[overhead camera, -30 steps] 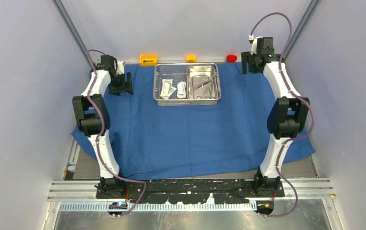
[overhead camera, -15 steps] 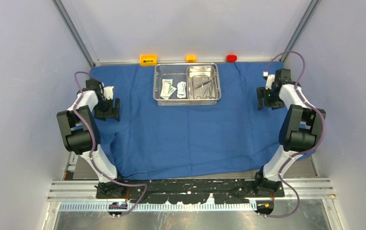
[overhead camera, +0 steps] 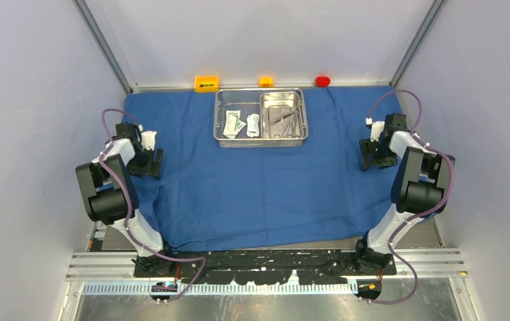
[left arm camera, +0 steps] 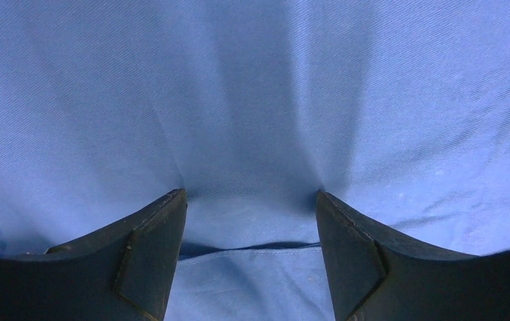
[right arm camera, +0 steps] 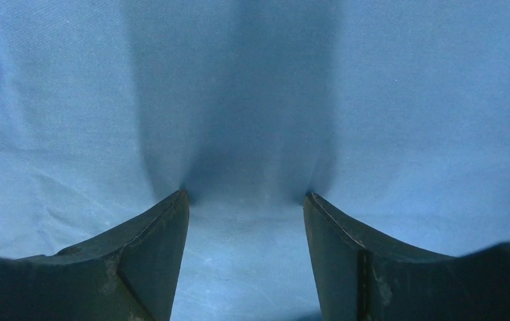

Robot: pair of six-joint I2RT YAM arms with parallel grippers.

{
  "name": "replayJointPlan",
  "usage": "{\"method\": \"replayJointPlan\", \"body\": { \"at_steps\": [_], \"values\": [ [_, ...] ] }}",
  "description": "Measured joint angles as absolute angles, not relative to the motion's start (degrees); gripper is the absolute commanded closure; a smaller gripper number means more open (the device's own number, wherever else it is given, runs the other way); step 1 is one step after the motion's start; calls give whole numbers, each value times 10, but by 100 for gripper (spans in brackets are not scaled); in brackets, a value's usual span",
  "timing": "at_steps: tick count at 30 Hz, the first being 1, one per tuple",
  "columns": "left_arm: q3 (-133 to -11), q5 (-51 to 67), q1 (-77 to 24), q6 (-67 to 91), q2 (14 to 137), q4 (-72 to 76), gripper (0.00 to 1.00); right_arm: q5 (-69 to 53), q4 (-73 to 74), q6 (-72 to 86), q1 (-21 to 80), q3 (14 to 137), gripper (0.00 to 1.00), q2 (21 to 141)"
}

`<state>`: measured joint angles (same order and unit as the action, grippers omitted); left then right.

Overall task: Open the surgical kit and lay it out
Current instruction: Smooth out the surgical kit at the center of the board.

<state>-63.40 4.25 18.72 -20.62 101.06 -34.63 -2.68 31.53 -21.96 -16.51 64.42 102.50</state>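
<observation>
On woven blue cloth (overhead camera: 259, 187), rectangular steel mesh tray (overhead camera: 259, 142); left jaws, right jaws spread wide, tips on cloth, empty.

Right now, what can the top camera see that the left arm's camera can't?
Only the top camera shows the mesh tray, the steel pan and packets inside it, the three little blocks and the right arm. Only the left wrist camera shows the left claw close up, open, tips down on the blue cloth, a hem line between them. Both show that cloth.
</observation>
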Motion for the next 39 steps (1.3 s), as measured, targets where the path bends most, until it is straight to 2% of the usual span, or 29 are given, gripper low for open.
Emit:
{"method": "replayJointPlan", "body": {
  "at_steps": [12,19,22,27,33,39],
  "values": [
    [-569,-10,200,-243,957,-291,29,-6,272,-258,-167,583,34,978],
    [-594,-32,215,-241,964,-328,26,-18,345,-241,-173,618,32,977],
    [-634,-25,220,-224,965,-355,25,-44,371,-204,-174,691,31,985],
    [-710,16,222,-182,959,-356,25,-83,339,-109,-170,884,31,1051],
    [-731,58,222,-139,953,-356,25,-85,287,-5,-150,1114,32,1220],
    [-731,90,222,-107,953,-357,25,-53,288,37,-116,1274,34,1404]
  ]
}}
